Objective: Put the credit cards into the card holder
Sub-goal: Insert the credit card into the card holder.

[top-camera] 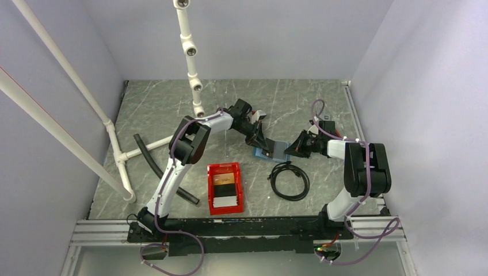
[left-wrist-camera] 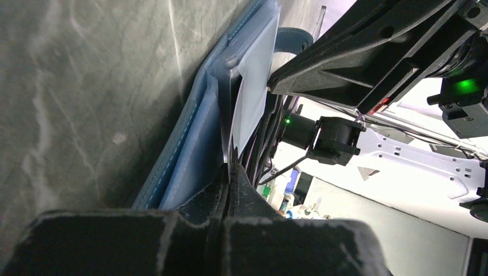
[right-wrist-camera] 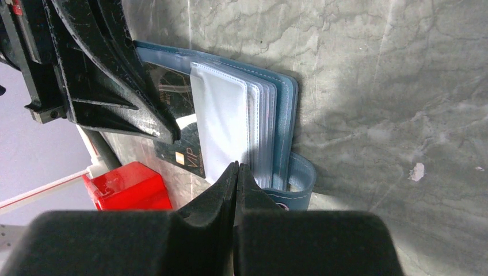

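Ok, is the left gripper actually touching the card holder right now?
Touching. In the left wrist view, the left gripper is shut on the edge of a clear sleeve of the card holder, with no gap between them.

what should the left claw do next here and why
Probably nudge the dark VIP card deeper into the card holder: it lies by the shut left claw, its corner showing past the holder's edge, while the shut right claw rests at the edge of the clear sleeves.

Robot lab cell — 2 arms (top-camera: pixel 178 149) (top-camera: pixel 362 167) on a rail (top-camera: pixel 98 231), blank walls (top-camera: pixel 259 40), PVC frame (top-camera: pixel 190 52).
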{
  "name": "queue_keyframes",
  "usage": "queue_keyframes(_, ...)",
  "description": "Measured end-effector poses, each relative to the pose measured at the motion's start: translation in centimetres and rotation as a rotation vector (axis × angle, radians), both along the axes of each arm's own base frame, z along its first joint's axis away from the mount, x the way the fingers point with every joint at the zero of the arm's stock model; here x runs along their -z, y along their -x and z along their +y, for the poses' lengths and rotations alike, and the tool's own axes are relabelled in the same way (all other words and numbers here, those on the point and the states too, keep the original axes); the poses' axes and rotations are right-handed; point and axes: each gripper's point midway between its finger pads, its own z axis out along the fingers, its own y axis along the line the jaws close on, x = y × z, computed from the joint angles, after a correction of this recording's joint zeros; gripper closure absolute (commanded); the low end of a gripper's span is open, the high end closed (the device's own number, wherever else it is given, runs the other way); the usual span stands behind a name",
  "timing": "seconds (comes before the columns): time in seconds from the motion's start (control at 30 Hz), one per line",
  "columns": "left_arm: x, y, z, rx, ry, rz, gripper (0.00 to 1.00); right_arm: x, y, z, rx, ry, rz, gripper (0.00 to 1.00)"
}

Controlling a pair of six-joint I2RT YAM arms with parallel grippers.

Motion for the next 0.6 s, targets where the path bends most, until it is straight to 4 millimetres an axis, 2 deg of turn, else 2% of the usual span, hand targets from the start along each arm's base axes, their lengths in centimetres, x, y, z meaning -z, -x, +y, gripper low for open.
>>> queue_keyframes(0.6,-0.07,-0.57,-0.41,-0.003,0.004,-0.005,1.00,0.00,0.03,0.10,-0.004,0.001,-0.001,1.00)
